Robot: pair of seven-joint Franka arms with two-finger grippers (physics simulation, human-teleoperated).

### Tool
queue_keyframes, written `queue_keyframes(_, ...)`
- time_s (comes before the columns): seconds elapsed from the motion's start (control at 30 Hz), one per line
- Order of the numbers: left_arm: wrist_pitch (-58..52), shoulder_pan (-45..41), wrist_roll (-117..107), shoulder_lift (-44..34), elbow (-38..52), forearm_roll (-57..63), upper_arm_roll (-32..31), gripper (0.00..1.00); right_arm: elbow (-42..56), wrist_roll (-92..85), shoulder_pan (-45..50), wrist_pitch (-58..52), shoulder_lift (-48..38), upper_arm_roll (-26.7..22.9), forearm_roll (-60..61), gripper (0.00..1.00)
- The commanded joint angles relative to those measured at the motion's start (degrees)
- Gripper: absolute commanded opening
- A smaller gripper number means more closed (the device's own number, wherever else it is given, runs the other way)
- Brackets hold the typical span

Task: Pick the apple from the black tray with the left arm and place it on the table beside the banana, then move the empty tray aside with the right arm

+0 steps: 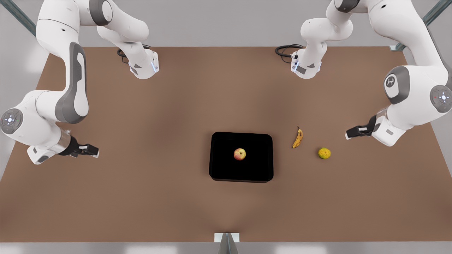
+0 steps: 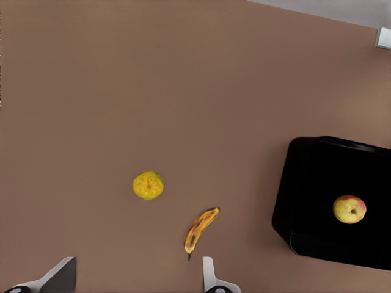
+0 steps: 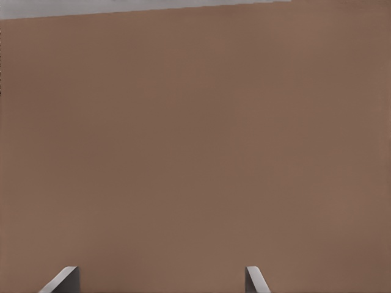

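The apple (image 1: 239,154) (image 2: 349,209), red with a yellow patch, lies in the middle of the black tray (image 1: 222,169) (image 2: 305,183) on the brown table (image 1: 141,116). Off the tray toward the front view's right lies the spotted banana (image 1: 297,138) (image 2: 201,229). My left gripper (image 1: 350,134) (image 2: 138,264) hovers open and empty at the front view's right, beyond the banana and well away from the tray. My right gripper (image 1: 94,151) (image 3: 162,271) hangs open and empty over bare table at the front view's left, far from the tray.
A bumpy yellow-green fruit (image 1: 324,153) (image 2: 148,185) sits between the banana and the left gripper. Wide bare tabletop surrounds the tray on its left and front. Both arm bases stand at the table's far edge.
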Motion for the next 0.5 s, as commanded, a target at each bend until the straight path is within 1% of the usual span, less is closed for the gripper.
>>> queue_keyframes(0.0,3.55,0.01,-0.80,-0.05,0.09,0.38,-0.03,1.00,0.02,-2.76,0.00,3.55,-0.07,0.00,0.09,1.00)
queue_keyframes(0.07,3.55,-0.52,-0.80,0.04,0.70,0.38,-0.29,1.00,0.02,-2.67,0.09,3.55,-0.07,0.09,0.00,1.00)
queue_keyframes(0.1,4.69,-0.52,-0.80,1.97,0.79,-0.85,-0.38,1.00,0.02,-2.93,0.09,3.55,-0.07,0.09,0.00,1.00)
queue_keyframes(0.13,7.15,-2.36,-0.72,3.38,0.88,-0.85,-0.91,1.00,0.02,-3.02,0.09,3.55,-0.07,0.09,0.00,1.00)
queue_keyframes(0.17,7.07,-8.59,-3.70,4.08,3.86,0.03,-1.26,1.00,0.02,-3.11,0.09,3.55,-0.07,0.09,0.00,1.00)
queue_keyframes(0.23,9.35,-20.81,-25.30,8.12,6.68,-1.37,-1.53,1.00,0.02,-3.11,0.17,3.55,0.02,0.09,-0.09,1.00)
queue_keyframes(0.27,10.23,-26.26,-35.42,9.35,7.03,-0.76,-1.53,1.00,0.11,-2.85,1.05,3.64,1.51,0.09,-0.44,1.00)
queue_keyframes(0.3,10.23,-31.27,-37.63,10.58,6.86,-0.32,-1.35,1.00,0.99,-2.85,1.05,4.08,4.06,0.09,-0.53,1.00)
queue_keyframes(0.33,13.12,-35.14,-42.54,13.31,7.03,1.70,-1.44,1.00,3.89,-2.85,0.97,4.26,7.40,0.09,-0.35,1.00)
queue_keyframes(0.37,16.03,-36.55,-47.56,15.33,7.03,4.16,-1.44,1.00,4.33,-2.93,0.97,4.43,8.63,0.09,-0.44,1.00)
queue_keyframes(0.4,16.03,-37.34,-47.74,16.12,6.51,7.23,-1.44,1.00,4.42,-2.94,0.97,4.43,8.55,0.09,-0.44,1.00)
queue_keyframes(0.47,16.21,-37.61,-47.56,20.16,6.33,7.68,-1.44,1.00,5.74,-2.85,1.05,3.55,6.27,0.18,-0.44,1.00)
